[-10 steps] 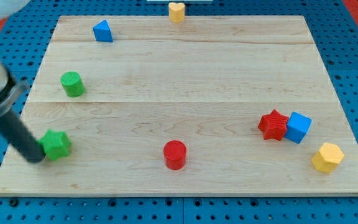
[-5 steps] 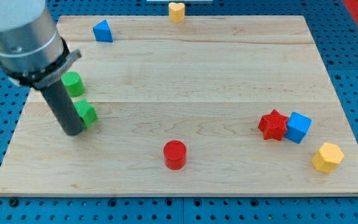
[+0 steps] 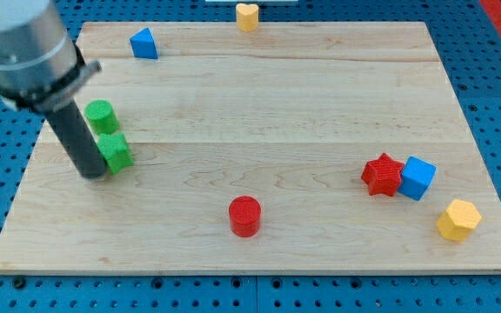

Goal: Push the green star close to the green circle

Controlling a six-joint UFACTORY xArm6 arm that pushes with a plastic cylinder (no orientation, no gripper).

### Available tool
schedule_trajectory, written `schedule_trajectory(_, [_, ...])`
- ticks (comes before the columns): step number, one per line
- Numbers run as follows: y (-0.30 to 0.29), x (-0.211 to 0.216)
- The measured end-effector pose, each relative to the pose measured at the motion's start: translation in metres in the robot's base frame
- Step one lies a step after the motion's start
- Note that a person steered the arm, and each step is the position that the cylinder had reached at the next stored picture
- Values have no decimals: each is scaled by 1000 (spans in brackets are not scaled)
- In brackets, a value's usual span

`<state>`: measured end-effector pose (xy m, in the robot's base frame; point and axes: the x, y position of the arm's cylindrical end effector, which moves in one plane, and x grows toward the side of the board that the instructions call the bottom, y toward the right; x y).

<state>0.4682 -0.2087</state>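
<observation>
The green star [image 3: 116, 152] sits near the board's left side, just below the green circle [image 3: 101, 116]; the two look to be touching or nearly so. My tip [image 3: 92, 172] is at the star's lower left edge, against it. The dark rod rises from there up and to the left and covers part of the star's left side.
A blue triangle [image 3: 143, 43] and a yellow heart [image 3: 247, 16] lie near the top edge. A red cylinder [image 3: 244, 216] stands at bottom centre. A red star [image 3: 382, 175], a blue cube [image 3: 417, 177] and a yellow hexagon [image 3: 457, 220] cluster at the right. The wooden board [image 3: 259, 104] ends just left of my tip.
The green star was pushed from the lower left up to just under the green circle. My tip followed it, then shifted slightly left and up.
</observation>
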Motion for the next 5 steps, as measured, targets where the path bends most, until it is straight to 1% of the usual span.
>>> schedule_trajectory(1, [-3, -31])
schedule_trajectory(2, [1, 25])
schedule_trajectory(3, [50, 29])
schedule_trajectory(4, [38, -12])
schedule_trajectory(5, [40, -39])
